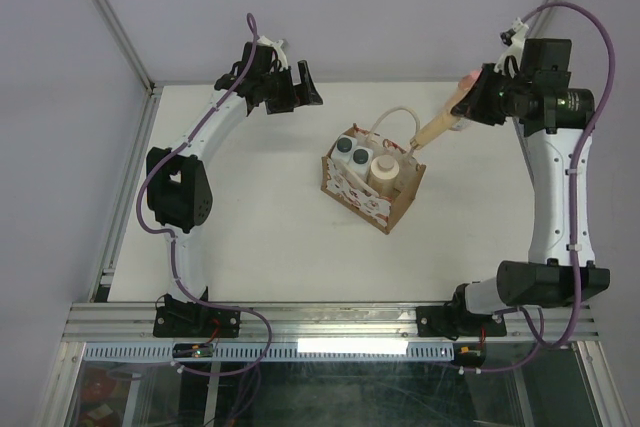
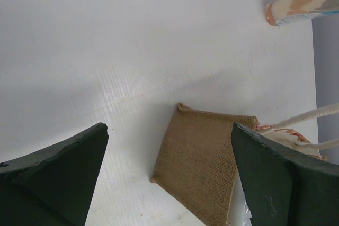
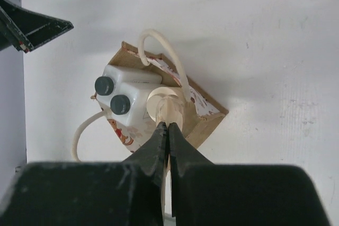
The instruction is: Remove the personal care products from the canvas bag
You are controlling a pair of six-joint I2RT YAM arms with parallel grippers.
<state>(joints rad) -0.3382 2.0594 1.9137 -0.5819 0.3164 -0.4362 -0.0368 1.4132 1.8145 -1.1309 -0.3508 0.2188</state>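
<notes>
While right hand [image 1: 472, 105] pinches beige tube [image 1: 432, 130] above canvas bag [image 1: 360, 197], left hand [image 1: 292, 97] hangs spread, well apart.

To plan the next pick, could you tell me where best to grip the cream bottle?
Grip the cream bottle by its round lid from straight above: it stands upright, the walls of the canvas bag hem in its body, and white bottles crowd one side.

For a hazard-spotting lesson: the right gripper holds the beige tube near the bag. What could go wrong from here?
Held at one end by the right gripper, the beige tube hangs tilted and might slip. Its lower end is near a rope handle of the canvas bag and could snag it.
</notes>
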